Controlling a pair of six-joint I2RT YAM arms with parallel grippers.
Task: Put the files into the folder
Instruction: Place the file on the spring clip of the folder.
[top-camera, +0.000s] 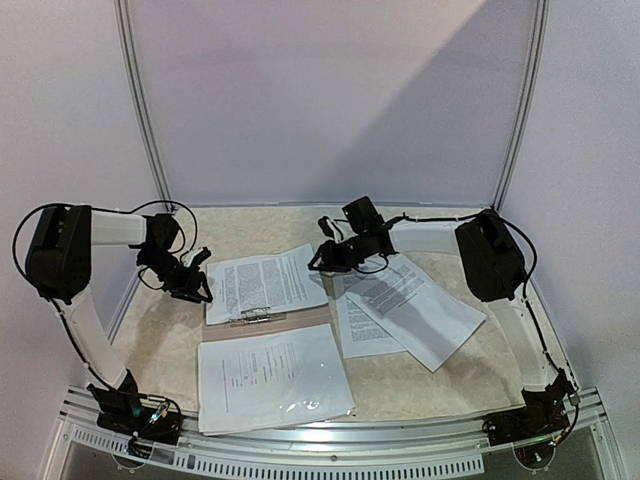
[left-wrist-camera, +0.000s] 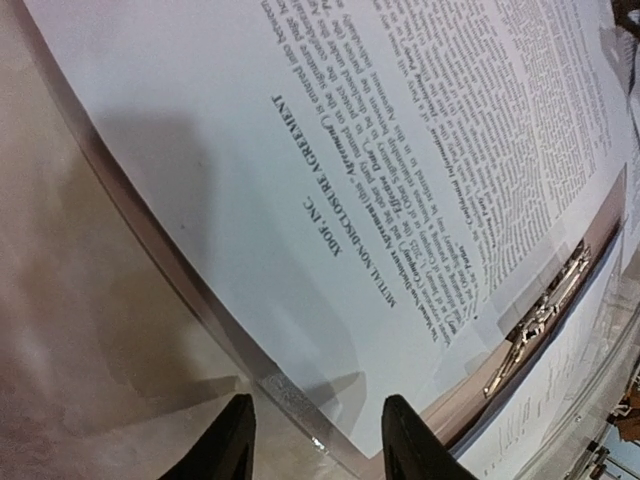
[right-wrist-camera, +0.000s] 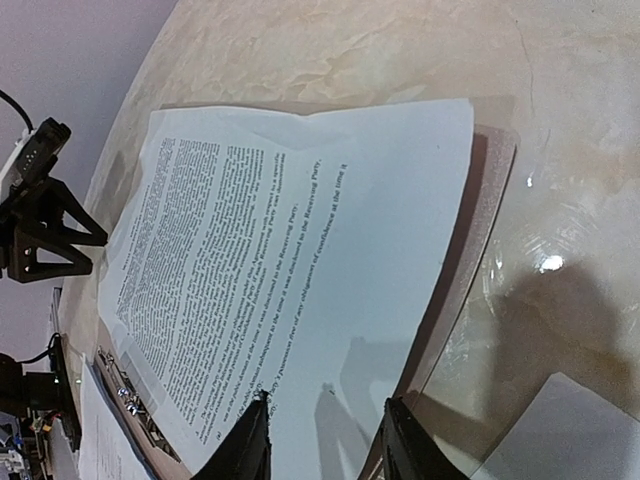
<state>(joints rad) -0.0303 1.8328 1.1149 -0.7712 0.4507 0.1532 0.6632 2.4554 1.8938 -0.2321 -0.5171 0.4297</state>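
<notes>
The taupe folder lies open in the middle of the table, its metal clip on the spine. One printed file rests on the far half, and a glossy sleeved file covers the near half. Two more files overlap on the table to the right. My left gripper stands open at the far sheet's left edge, its fingers either side of the sheet's corner. My right gripper hovers open over that sheet's right edge, casting shadows on the paper beside the folder's edge.
The table has a marbled beige top enclosed by white walls at the back and sides. A metal rail runs along the near edge between the two arm bases.
</notes>
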